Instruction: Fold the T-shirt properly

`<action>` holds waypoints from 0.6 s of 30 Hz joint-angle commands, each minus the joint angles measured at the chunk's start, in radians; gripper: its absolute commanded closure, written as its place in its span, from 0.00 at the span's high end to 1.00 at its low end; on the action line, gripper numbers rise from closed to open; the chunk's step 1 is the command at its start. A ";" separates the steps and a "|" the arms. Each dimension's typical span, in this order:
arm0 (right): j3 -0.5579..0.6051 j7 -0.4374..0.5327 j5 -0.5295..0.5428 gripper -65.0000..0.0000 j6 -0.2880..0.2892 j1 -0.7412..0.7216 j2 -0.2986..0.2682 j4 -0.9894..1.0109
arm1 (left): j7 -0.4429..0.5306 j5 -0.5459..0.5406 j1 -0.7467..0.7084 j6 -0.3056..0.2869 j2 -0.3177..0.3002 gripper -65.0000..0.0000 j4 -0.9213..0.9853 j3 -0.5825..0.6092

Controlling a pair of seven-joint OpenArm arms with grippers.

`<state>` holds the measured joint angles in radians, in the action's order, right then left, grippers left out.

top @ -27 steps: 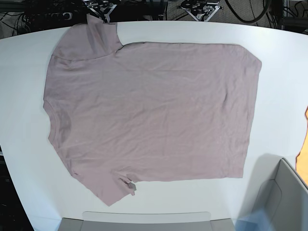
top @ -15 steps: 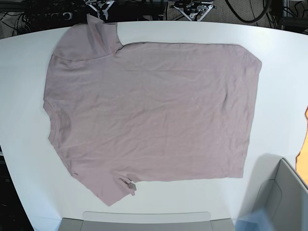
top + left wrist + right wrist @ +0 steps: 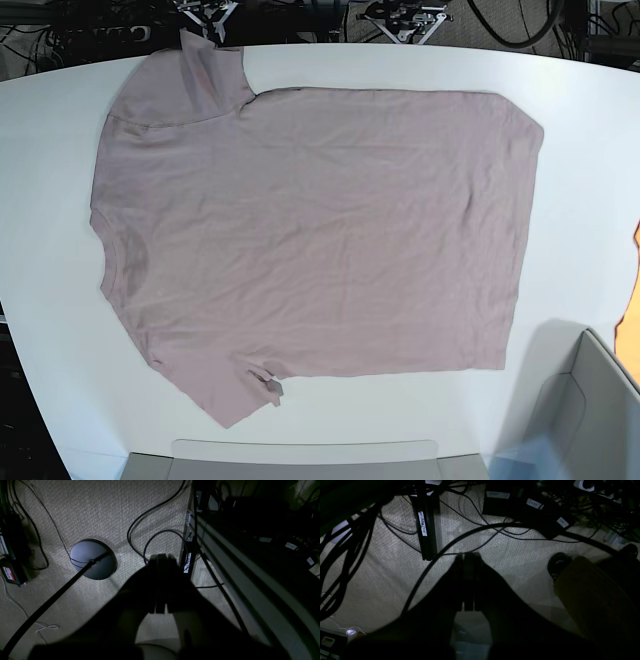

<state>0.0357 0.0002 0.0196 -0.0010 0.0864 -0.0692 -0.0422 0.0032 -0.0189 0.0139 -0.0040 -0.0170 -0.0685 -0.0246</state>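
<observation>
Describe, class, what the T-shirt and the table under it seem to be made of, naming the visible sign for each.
T-shirt: likely soft knit cotton, matte; fine creases and limp, flat-lying edges suggest it. Table: a hard, smooth white surface, possibly laminate or painted board; it looks even, with a soft sheen and no grain. Exact material unclear.

White table filling the base view, evenly lit, its far edge curving against a dark strip crowded with cables. Grey bin sitting at the near right corner; orange sliver showing at the right edge. Under the table: pale woven carpet catching patchy light, black cords looping across it, a round dark floor plate, labelled black boxes lying in shadow.
</observation>
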 commanded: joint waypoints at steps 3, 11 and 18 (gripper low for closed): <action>0.002 -0.002 -0.007 0.00 0.002 0.006 -0.005 -0.029 | 0.054 0.000 -0.001 0.002 -0.002 0.00 -0.004 -0.001; 0.002 -0.002 -0.007 0.00 0.002 0.014 -0.005 -0.045 | 0.062 0.000 -0.001 0.002 -0.001 0.00 -0.014 -0.001; 0.002 -0.002 -0.007 0.00 0.003 0.017 -0.005 -0.045 | 0.062 0.000 -0.001 0.000 -0.008 0.00 -0.035 -0.001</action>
<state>0.0360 -0.0029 0.0196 -0.0010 0.0998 -0.0719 -0.0853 0.0555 -0.0189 0.0143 -0.0040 -0.0227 -0.1009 -0.0246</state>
